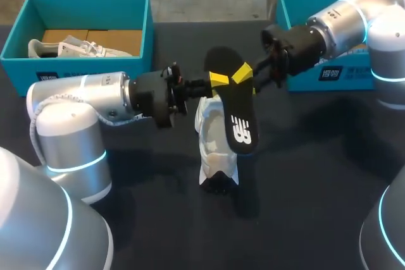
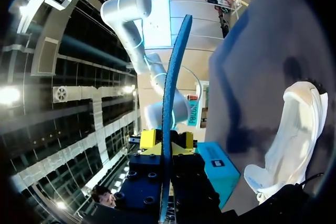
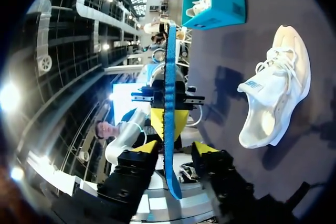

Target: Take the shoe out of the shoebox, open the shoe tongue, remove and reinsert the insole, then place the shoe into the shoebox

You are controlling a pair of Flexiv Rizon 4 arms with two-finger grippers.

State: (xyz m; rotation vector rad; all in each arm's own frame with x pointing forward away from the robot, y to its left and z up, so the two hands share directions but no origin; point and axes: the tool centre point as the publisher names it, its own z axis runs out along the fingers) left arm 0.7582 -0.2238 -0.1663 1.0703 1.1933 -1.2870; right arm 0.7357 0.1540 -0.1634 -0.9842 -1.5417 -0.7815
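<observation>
Above the white sneaker [image 1: 215, 150], both arms meet level: left gripper [image 2: 166, 140] clamps the black insole [image 1: 237, 118], right gripper [image 3: 176, 149] straddles it, fingers apart.

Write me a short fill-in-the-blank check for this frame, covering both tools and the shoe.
1. The left tool grips the ___ in the air.
2. The right tool is ___, its fingers wide apart.
3. The shoe standing on the table is ___ in colour.
Missing words: insole; open; white.
</observation>
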